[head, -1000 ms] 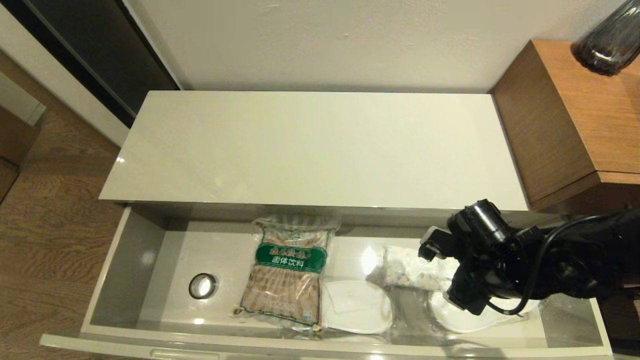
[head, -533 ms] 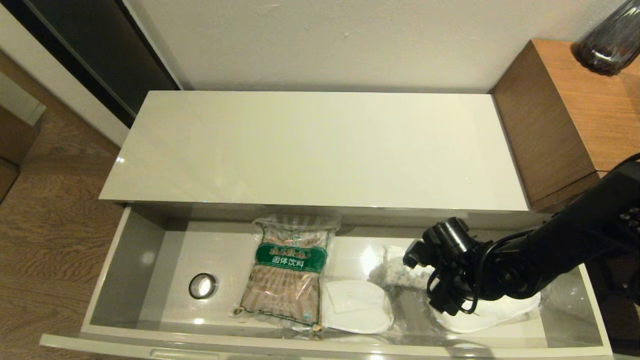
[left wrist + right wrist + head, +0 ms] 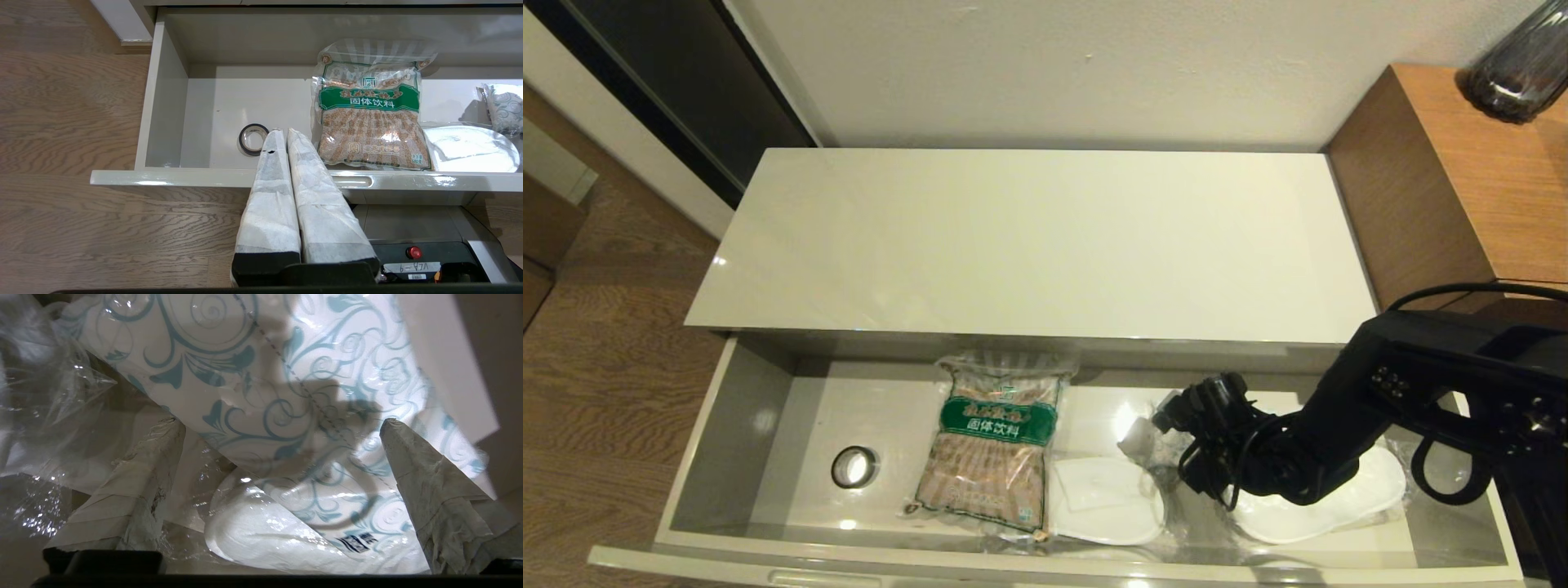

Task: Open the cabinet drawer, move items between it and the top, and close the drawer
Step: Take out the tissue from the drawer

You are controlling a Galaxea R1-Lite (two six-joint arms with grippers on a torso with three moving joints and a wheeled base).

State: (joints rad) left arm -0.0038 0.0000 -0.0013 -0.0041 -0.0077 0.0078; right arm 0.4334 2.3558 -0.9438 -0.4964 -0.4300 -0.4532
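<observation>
The cabinet drawer (image 3: 690, 457) stands pulled out below the cream-white top (image 3: 1037, 245), which is bare. Inside lie a black tape roll (image 3: 854, 467), a brown-and-green packet (image 3: 992, 441) and a white soft pack (image 3: 286, 388) with blue swirls. My right arm (image 3: 1258, 457) reaches down into the drawer's right half. My right gripper (image 3: 282, 422) is open, one finger (image 3: 139, 477) on each side of the white pack, close over it. In the head view the arm hides most of the pack. My left gripper (image 3: 282, 132) is shut and empty, parked before the drawer front (image 3: 171, 177).
White slippers in clear plastic (image 3: 1107, 498) lie in the drawer beside and under the white pack, one (image 3: 1331, 498) below my right arm. A taller brown wooden unit (image 3: 1445, 196) with a dark glass vase (image 3: 1515, 73) stands at the right. Wooden floor lies to the left.
My right arm has swung left and lower into the drawer, bringing the open gripper down over the white pack. The left arm and the other items have not moved.
</observation>
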